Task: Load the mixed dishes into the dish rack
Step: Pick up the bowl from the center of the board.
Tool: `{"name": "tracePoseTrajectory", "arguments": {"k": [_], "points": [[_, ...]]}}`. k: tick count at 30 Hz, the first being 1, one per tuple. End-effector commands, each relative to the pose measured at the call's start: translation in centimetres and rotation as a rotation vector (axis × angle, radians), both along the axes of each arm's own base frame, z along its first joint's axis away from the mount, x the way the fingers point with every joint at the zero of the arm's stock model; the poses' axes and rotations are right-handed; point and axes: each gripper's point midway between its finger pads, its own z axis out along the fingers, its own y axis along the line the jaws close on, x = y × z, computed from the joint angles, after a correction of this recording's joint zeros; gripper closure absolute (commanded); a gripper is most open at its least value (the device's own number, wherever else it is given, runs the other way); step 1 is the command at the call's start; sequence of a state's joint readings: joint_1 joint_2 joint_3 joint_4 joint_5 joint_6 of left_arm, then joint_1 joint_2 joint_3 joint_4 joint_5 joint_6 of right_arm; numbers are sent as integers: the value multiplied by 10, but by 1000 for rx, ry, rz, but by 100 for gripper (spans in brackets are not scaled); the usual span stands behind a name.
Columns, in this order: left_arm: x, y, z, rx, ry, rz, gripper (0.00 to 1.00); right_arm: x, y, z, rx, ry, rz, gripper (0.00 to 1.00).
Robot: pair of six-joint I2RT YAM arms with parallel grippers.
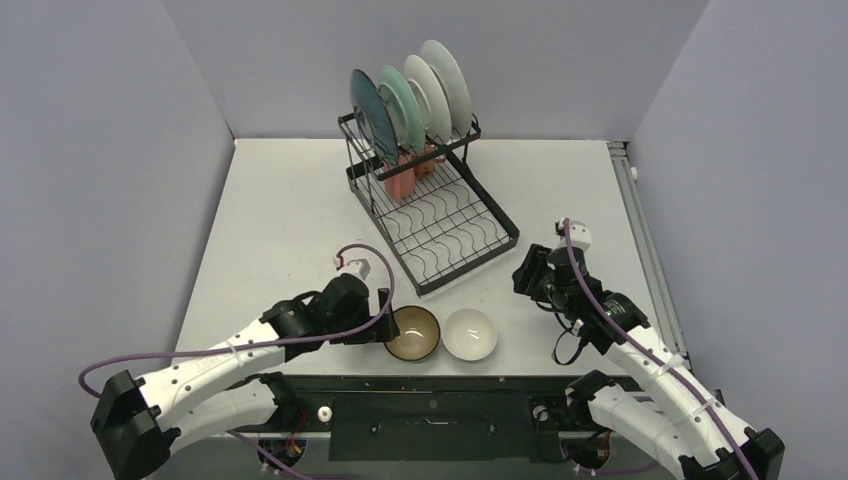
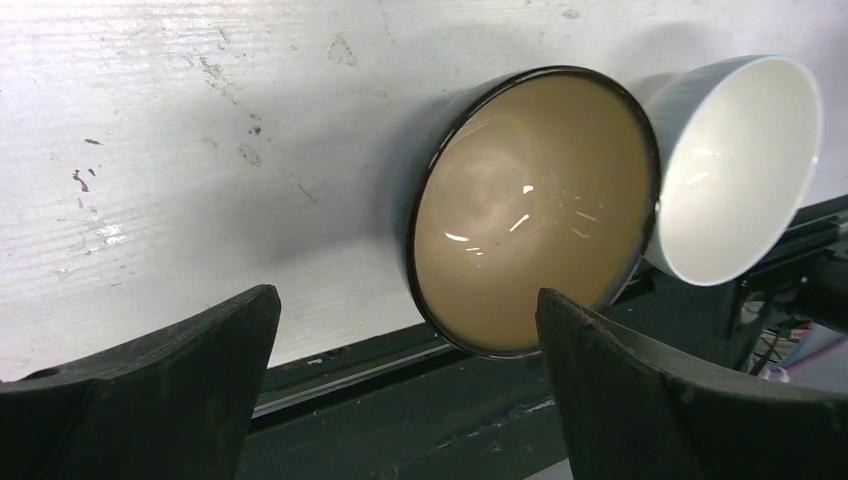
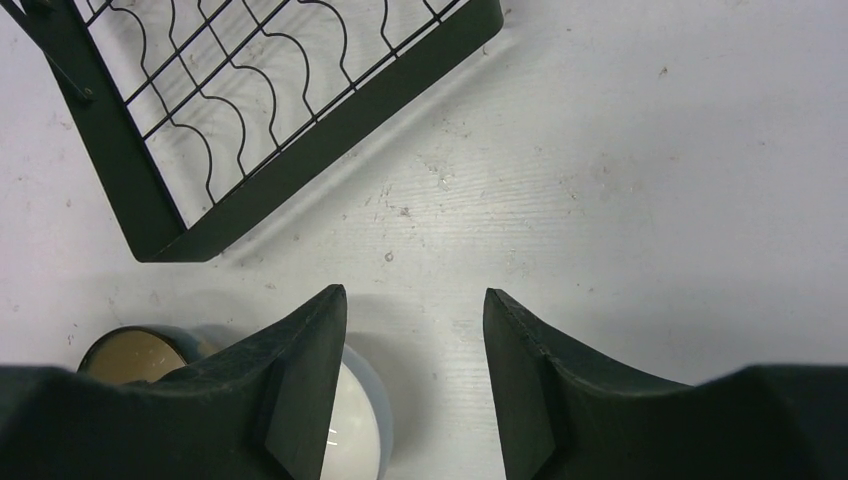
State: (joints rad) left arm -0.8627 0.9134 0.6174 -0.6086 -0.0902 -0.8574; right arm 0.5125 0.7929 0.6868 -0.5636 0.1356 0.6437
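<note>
The black wire dish rack (image 1: 432, 205) stands at the back centre. A dark teal plate (image 1: 372, 112), a light green plate (image 1: 400, 100) and two pale plates (image 1: 440, 80) stand upright in its slots. A pink mug (image 1: 400, 182) sits under them. The brown bowl (image 1: 413, 333) and the small white bowl (image 1: 470, 334) sit side by side and touching at the table's near edge. My left gripper (image 1: 383, 326) is open and empty just left of the brown bowl (image 2: 535, 210). My right gripper (image 1: 523, 281) is open and empty above the table, right of the white bowl (image 3: 355, 430).
The rack's flat grid tray (image 3: 300, 150) holds nothing at its near corner. An orange-red item (image 1: 428, 160) sits under the plates beside the pink mug. The table's dark front rail (image 2: 400, 400) runs just under the bowls. Grey walls enclose the table.
</note>
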Motion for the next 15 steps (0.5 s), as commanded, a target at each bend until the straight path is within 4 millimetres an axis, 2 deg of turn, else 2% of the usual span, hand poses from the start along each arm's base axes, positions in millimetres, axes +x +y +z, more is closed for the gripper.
{"name": "tracePoseTrajectory", "arguments": {"k": [1, 5, 15], "points": [[15, -6, -6, 19, -38, 47, 1, 2, -4, -2, -11, -14, -28, 51], [18, -12, -19, 50, -12, 35, 10, 0, -6, -7, -15, -4, -34, 52], [18, -25, -33, 52, 24, 0, 32, -3, -9, -10, -34, 13, -37, 54]]}}
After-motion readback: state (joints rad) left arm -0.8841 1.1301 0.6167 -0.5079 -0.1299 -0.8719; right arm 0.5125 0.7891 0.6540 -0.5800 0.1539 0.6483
